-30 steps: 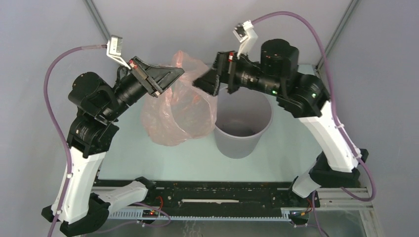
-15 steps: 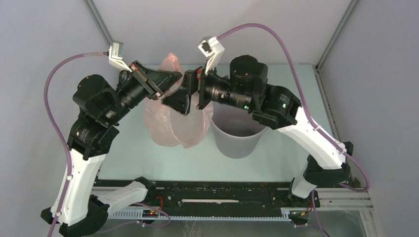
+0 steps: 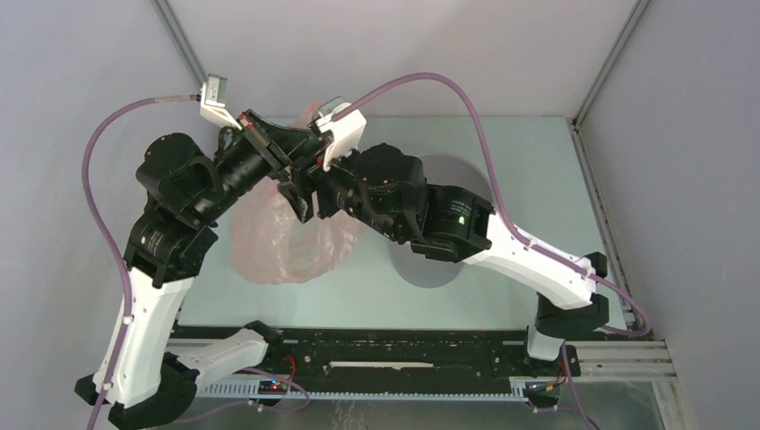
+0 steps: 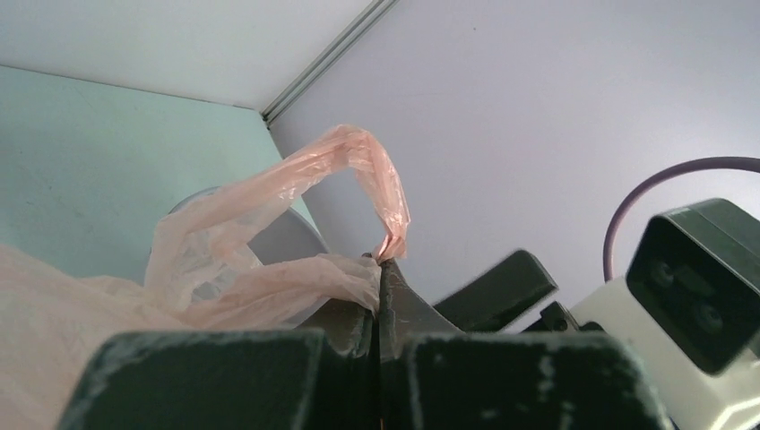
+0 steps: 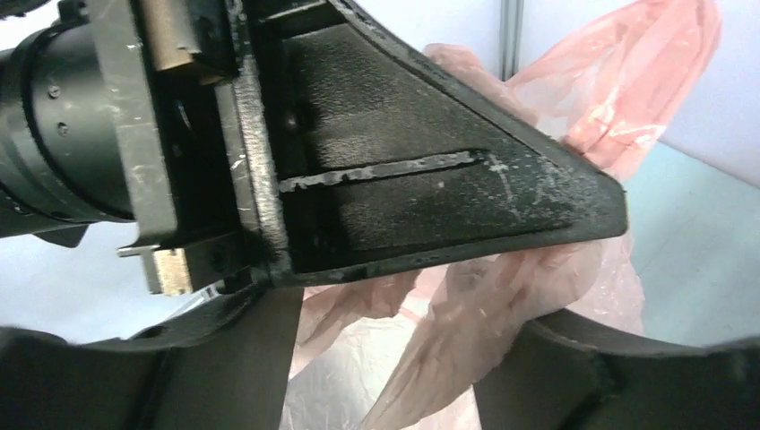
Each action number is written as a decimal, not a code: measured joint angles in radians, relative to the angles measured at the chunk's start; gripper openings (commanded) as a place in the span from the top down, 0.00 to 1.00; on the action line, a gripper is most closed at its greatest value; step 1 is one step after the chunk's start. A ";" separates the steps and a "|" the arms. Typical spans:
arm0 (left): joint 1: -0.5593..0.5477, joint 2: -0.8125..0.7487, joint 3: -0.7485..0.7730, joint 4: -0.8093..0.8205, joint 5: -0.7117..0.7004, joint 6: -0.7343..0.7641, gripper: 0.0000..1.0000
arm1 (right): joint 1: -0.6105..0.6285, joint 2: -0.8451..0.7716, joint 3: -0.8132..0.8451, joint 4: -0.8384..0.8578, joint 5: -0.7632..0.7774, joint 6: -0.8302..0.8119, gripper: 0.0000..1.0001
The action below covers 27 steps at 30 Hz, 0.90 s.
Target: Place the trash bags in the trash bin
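Observation:
The pale-pink trash bag [image 3: 273, 242] hangs left of the bin, held by its top edge. My left gripper [image 3: 300, 143] is shut on that edge; in the left wrist view the film [image 4: 269, 282] is pinched at the closed jaws of the left gripper [image 4: 381, 282]. My right gripper [image 3: 300, 193] is open just below the left one. In the right wrist view its fingers [image 5: 215, 367] stand apart with a fold of the bag [image 5: 457, 345] between them, under the left gripper [image 5: 430, 197]. The grey trash bin [image 3: 430, 269] is mostly hidden under the right arm.
The right forearm [image 3: 421, 210] stretches left across the bin. Both wrist cameras and their purple cables [image 3: 430, 85] crowd together above the bag. The enclosure's back wall and corner posts [image 3: 179, 40] stand close behind. The bin's rim [image 4: 278, 237] shows behind the bag in the left wrist view.
My right arm has swung left across the bin and its open gripper now sits at the bag under the left gripper. The bag has shifted a little left and lower.

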 measured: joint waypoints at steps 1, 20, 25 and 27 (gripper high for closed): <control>0.001 0.000 0.000 0.001 0.000 0.000 1.00 | 0.006 0.003 -0.001 0.009 0.011 -0.018 0.69; 0.034 -0.206 0.020 -0.021 0.129 0.246 0.00 | -0.174 -0.117 -0.185 0.175 -0.217 0.085 1.00; 0.034 -0.263 0.029 -0.084 0.132 0.327 0.00 | -0.269 -0.130 -0.135 0.167 -0.261 0.179 1.00; 0.034 -0.262 0.033 -0.105 0.144 0.352 0.00 | -0.315 -0.150 -0.135 0.157 -0.294 0.239 1.00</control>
